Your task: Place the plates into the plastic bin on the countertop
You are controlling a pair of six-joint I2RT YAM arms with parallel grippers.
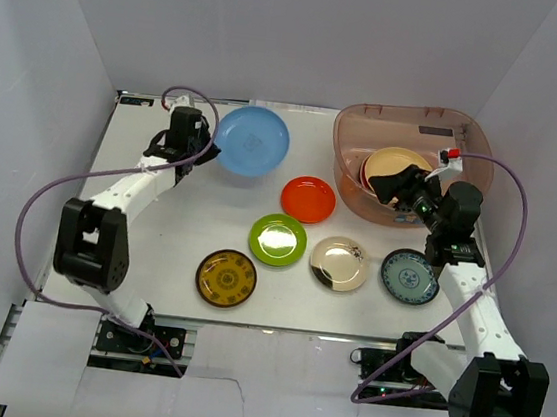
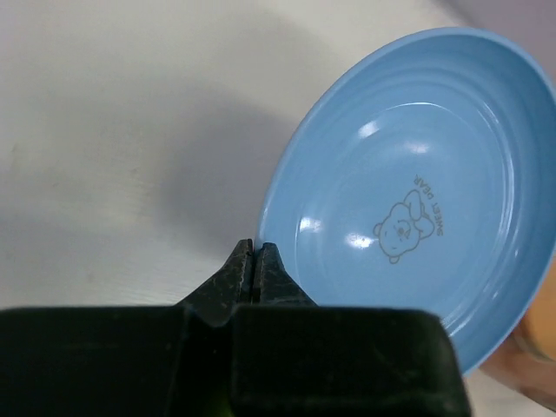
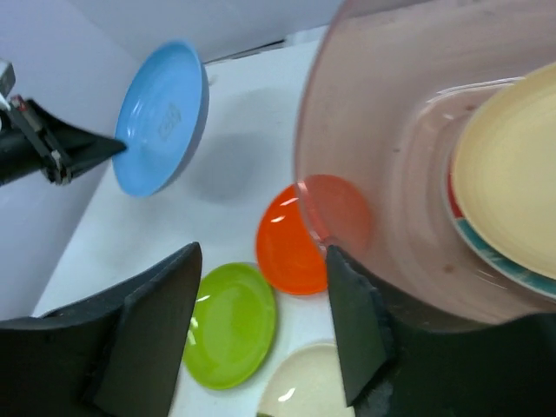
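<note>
Top external view, items on the white table (image 1: 154,245):

1. Blue plate (image 1: 252,140), far side, left of centre. It is held tilted above the surface. The left claw (image 1: 209,147) is clamped fully closed on its left rim. The left wrist view shows the fingertips (image 2: 256,261) meeting at the plate's edge, with a bear print in the plate's middle.
2. Orange plate (image 1: 309,199), centre, flat, just beside the bin's near-left wall.
3. Green plate (image 1: 277,240), gold plate (image 1: 339,264) and patterned teal plate (image 1: 410,277). They lie flat in the near row from left to right, none touching.
4. Brown-yellow plate (image 1: 226,278), nearest, to the left of the green one.
5. Pinkish bin (image 1: 356,142), far right. It holds a stack with a tan plate (image 1: 396,167) on top and red and teal edges showing beneath.
6. Right claw (image 1: 394,186), over the bin's near part, jaws spread wide and holding nothing.
</note>
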